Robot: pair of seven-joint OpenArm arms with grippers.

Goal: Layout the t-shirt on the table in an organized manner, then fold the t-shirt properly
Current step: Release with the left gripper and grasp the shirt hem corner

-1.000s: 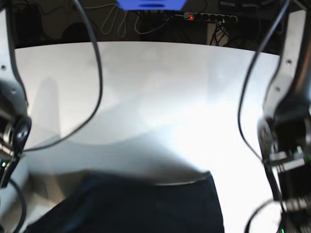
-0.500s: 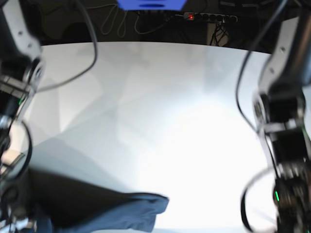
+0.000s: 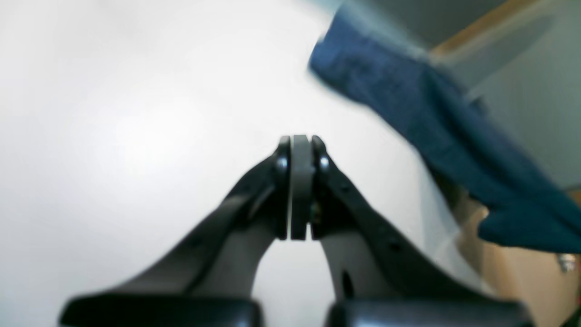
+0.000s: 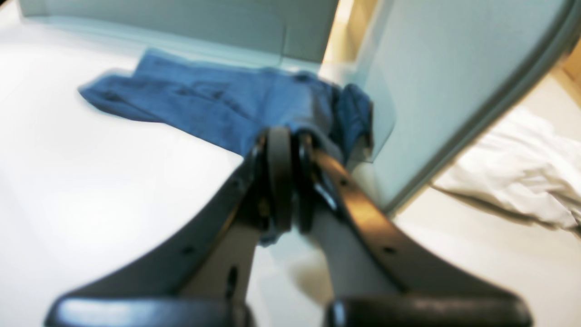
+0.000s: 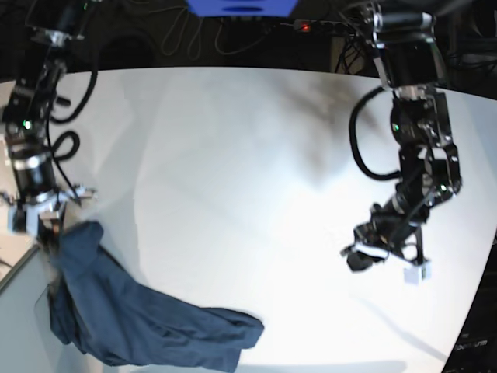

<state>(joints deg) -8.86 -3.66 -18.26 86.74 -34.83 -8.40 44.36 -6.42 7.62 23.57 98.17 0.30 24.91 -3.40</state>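
Note:
The dark navy t-shirt lies crumpled at the near left of the white table, partly over its edge. My right gripper is shut on the shirt's upper end. In the right wrist view the pinched cloth bunches behind the closed gripper, with a bit of blue showing under the fingers. My left gripper hovers over the right of the table, far from the shirt. The left wrist view shows that gripper shut with nothing in it, and the shirt blurred at upper right.
A pale grey box corner stands at the near left beside the shirt, and it fills the right wrist view as a box wall. White cloth lies beyond it. A power strip and cables run behind the table.
The shirt has moved from the bottom middle to the near left edge. Both arms have swung away from the camera, out over the table.

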